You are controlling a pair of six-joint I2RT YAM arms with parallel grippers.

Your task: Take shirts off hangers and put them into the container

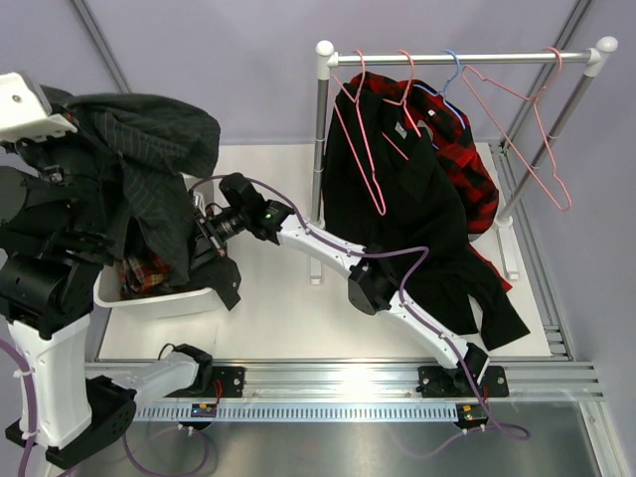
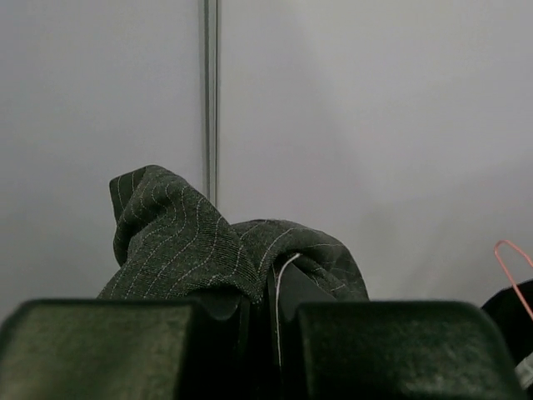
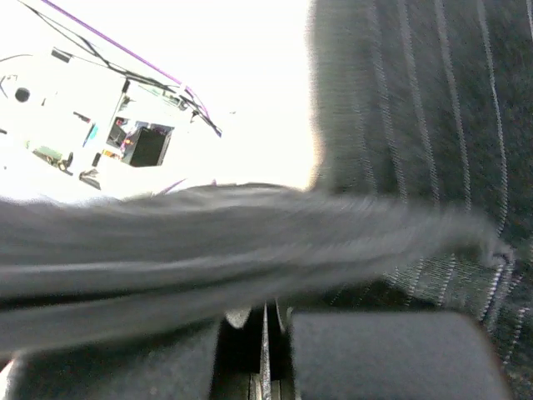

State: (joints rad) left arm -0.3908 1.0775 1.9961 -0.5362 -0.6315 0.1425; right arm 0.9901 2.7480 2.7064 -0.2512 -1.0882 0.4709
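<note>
The charcoal pinstriped shirt (image 1: 149,149) hangs in a heap from my raised left arm, above the white container (image 1: 169,301). My left gripper (image 2: 271,292) is shut on a fold of it (image 2: 191,250); in the top view the cloth hides that gripper's tips. My right gripper (image 1: 204,227) reaches in from the right at the shirt's lower part, over the container. Its jaws (image 3: 265,307) are together, and a taut band of the striped cloth (image 3: 416,125) runs across the tips. The red-green-cream plaid shirt (image 1: 147,273) lies inside the container.
On the white rail (image 1: 457,60) at the back right hang a black shirt (image 1: 417,219) and a red-and-black check shirt (image 1: 477,189), with pink hangers (image 1: 363,149), a blue hanger (image 1: 452,75) and a bare pink hanger (image 1: 532,139). The rack's left post (image 1: 320,159) stands near my right forearm.
</note>
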